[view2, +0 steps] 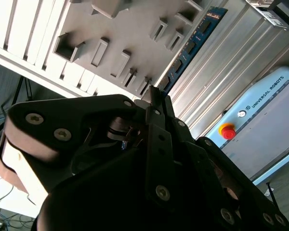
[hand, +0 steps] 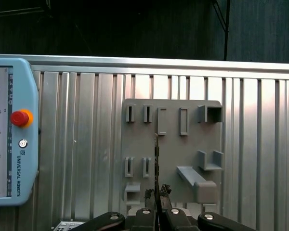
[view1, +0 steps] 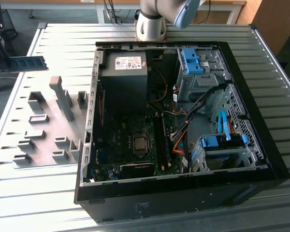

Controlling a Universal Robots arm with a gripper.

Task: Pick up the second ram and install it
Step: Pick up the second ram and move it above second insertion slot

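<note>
Above the grey fixture plate [view1: 50, 126] on the bench [view1: 270, 63], the ram [view1: 20, 63] is held in the air, clear of the plate's slots. The gripper [hand: 157, 193] pinches its near end between 2 fingers, and the board looks edge-on in the first wrist view. Beside the plate, at the exterior view's right, the open computer case [view1: 174, 205] lies on the bench. A pale-blue teach pendant [hand: 9, 130] also lies beside the plate.
</note>
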